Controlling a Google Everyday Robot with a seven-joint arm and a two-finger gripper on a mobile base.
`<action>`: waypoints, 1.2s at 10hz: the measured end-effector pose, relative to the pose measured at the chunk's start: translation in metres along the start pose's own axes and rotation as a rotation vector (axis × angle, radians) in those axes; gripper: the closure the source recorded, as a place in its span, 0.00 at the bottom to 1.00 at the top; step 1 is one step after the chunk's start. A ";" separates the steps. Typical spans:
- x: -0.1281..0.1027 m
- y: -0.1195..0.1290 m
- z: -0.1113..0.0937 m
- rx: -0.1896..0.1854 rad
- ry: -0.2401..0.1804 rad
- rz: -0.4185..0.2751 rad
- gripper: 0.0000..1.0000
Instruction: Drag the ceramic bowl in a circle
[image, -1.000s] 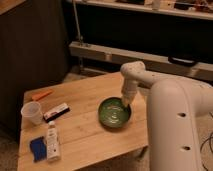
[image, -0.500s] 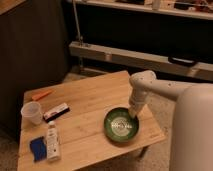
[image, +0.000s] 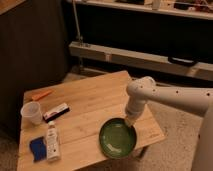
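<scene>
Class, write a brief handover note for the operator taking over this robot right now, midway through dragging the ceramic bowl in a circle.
Gripper: lowered at the far right rim of the ceramic bowl.
Bowl: held tilted just above the wooden table, near its front right corner and close to the edge.
Done: over the last second the bowl was dragged from further back on the table toward that corner, which is only part of an arc.
Left: the rest of the circle, probably curving back inward, away from the edge. The plastic cup stands well to the left.
</scene>
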 end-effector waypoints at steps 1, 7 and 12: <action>-0.014 0.011 -0.004 -0.001 -0.013 -0.031 1.00; -0.109 0.107 -0.018 -0.025 -0.075 -0.244 1.00; -0.166 0.114 -0.010 -0.029 -0.086 -0.254 1.00</action>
